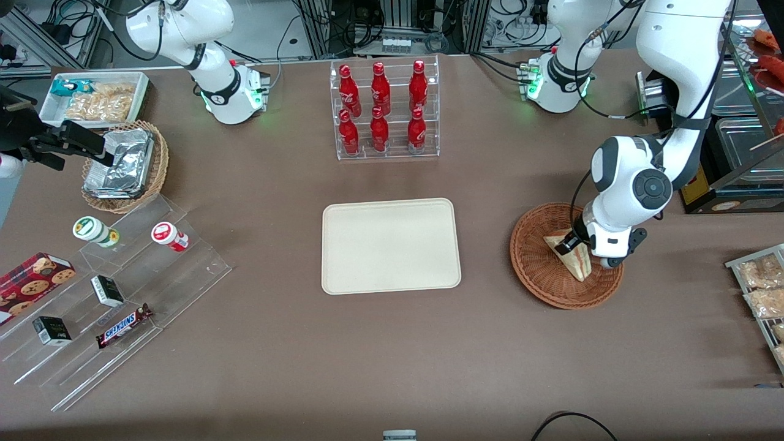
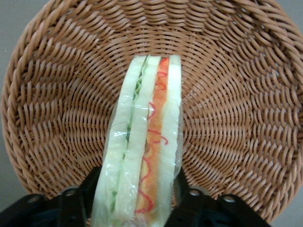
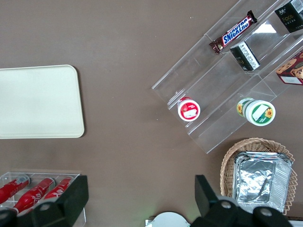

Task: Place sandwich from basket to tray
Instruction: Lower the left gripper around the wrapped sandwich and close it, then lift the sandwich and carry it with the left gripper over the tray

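Gripper (image 1: 574, 243) and sandwich (image 1: 572, 256) in basket (image 1: 533, 257), beside tray (image 1: 391, 245).

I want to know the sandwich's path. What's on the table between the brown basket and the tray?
Nothing: the front view shows bare brown table between the basket and the tray. The gripper sits on the sandwich.

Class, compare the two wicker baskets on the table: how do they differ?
The reddish-brown basket holds the sandwich, with the gripper down at it; the lighter tan basket holds foil packets. The reddish-brown basket lies toward the working arm's end, the tan one toward the parked arm's. Both are round woven wicker.
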Action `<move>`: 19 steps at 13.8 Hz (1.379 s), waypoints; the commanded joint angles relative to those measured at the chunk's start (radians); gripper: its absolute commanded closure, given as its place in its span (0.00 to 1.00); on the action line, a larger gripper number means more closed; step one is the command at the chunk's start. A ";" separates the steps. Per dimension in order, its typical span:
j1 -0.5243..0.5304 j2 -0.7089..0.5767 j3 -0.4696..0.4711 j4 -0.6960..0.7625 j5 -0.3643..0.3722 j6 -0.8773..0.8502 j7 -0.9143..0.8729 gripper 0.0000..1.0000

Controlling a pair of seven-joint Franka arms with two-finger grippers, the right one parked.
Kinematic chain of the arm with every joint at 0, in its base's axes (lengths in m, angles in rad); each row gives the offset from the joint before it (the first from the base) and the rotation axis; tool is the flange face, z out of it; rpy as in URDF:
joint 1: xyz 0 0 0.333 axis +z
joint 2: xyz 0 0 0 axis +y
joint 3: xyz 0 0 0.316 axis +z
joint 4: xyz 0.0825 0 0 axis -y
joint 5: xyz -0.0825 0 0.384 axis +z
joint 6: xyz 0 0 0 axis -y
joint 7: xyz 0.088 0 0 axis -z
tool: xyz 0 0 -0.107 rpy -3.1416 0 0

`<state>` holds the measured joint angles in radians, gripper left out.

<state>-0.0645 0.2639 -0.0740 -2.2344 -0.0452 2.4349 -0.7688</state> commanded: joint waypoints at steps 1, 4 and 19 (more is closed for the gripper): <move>-0.001 -0.024 0.000 0.013 0.001 -0.045 0.113 0.94; -0.003 -0.040 -0.003 0.152 0.001 -0.285 0.171 0.97; -0.105 0.236 -0.432 0.587 0.174 -0.498 -0.044 0.96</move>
<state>-0.1073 0.3818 -0.4959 -1.7810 0.0676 1.9512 -0.7247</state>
